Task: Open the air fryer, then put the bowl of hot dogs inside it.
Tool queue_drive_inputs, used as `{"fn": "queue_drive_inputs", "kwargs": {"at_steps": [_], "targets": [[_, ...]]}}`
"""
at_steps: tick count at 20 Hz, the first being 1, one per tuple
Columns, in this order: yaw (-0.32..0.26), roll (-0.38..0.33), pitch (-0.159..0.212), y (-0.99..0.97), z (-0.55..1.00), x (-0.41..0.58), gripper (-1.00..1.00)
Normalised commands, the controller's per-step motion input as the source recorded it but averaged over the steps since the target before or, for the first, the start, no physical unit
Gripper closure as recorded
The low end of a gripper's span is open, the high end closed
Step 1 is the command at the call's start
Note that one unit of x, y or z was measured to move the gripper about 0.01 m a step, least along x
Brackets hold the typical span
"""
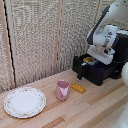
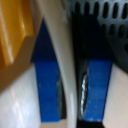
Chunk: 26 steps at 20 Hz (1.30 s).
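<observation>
The air fryer (image 1: 100,67) stood at the exterior view's right with its black drawer pulled out and the handle (image 1: 80,71) jutting from the drawer's front. The pincer (image 1: 98,56) hung low over the open drawer, clenched on the bowl's (image 2: 64,60) whitish rim, which ran between its blue pads (image 2: 47,80) in the wrist view. A hot dog (image 2: 15,30) showed yellow-orange inside. On the wooden worktop (image 1: 90,107) sat a pink cup (image 1: 62,90), a floral-rimmed plate (image 1: 24,101) and a yellow-orange stick (image 1: 78,88).
</observation>
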Motion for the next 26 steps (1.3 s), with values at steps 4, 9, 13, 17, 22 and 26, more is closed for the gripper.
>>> {"fn": "queue_drive_inputs", "kwargs": {"at_steps": [4,9,13,17,22,26], "targets": [[0.021,-0.117,0.113,-0.09,-0.09,0.344,1.00],[0.023,-0.097,0.082,-0.03,-0.03,0.311,-1.00],[0.000,-0.017,0.066,-0.01,0.19,0.074,-1.00],[0.003,-0.054,0.099,0.00,0.49,0.000,-1.00],[0.014,-0.044,0.123,-0.12,0.80,-0.013,-1.00],[0.136,-0.003,0.110,-0.23,0.81,-0.128,-1.00]]}}
